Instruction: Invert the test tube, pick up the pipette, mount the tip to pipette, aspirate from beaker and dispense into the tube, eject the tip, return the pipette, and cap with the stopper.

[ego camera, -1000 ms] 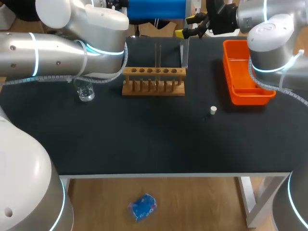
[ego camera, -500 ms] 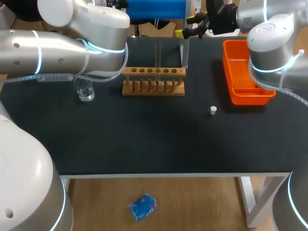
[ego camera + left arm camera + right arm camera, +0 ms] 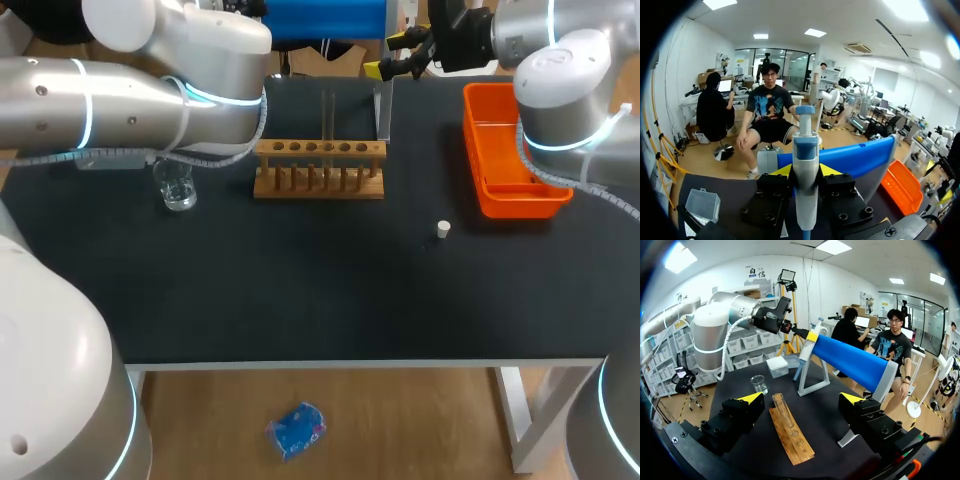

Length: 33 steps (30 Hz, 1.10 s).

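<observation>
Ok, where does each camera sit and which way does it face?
Head: above and behind, looking down on the table, rack and beaker; left arm and right arm enter from the sides.
Left wrist: on the left arm, looking along the left gripper, shut on the pipette.
Right wrist: on the right arm, looking over the rack past the open right gripper.
Shared: head and right wrist both show rack and beaker; both wrists show the pipette.

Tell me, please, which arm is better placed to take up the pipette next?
Left. The left gripper already has the pipette between its fingers, touching it on both sides. The right gripper is open, with the wooden rack and the beaker ahead of it, apart from the pipette.
</observation>
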Motion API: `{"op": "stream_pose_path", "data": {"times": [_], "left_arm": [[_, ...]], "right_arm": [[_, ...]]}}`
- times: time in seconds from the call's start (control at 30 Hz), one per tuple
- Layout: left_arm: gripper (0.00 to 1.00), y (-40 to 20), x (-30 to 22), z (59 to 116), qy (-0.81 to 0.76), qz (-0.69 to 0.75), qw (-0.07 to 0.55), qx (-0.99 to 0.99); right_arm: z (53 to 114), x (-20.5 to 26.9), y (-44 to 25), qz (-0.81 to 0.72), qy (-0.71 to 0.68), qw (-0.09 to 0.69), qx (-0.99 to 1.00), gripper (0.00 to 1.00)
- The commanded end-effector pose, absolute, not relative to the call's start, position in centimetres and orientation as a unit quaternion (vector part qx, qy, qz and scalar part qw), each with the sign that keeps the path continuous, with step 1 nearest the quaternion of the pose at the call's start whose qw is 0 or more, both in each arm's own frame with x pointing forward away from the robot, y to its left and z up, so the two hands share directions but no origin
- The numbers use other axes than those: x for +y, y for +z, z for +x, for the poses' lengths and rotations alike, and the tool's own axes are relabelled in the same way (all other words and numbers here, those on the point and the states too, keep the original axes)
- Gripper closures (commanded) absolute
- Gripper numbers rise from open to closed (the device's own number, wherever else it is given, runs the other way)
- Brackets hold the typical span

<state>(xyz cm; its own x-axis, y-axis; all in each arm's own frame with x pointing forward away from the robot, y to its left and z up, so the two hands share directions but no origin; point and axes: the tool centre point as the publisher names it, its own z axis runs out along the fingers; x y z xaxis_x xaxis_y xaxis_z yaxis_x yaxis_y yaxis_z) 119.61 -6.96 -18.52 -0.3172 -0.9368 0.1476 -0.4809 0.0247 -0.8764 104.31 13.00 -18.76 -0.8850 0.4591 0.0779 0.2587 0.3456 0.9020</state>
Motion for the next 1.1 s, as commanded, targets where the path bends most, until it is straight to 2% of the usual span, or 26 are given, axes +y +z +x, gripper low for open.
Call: {"op": "stream_pose_path", "data": {"times": [0.03, 1.1], "left_arm": [[1.00, -18.7, -7.0, 120.1, -0.452, -0.530, 0.248, 0.674], [1.00, -20.0, -7.1, 119.3, -0.434, -0.540, 0.243, 0.679]], "right_arm": [[104.4, 12.9, -18.7, 0.220, 0.527, 0.093, 0.815, 0.00], [104.4, 12.9, -18.7, 0.220, 0.527, 0.093, 0.815, 0.00]]}}
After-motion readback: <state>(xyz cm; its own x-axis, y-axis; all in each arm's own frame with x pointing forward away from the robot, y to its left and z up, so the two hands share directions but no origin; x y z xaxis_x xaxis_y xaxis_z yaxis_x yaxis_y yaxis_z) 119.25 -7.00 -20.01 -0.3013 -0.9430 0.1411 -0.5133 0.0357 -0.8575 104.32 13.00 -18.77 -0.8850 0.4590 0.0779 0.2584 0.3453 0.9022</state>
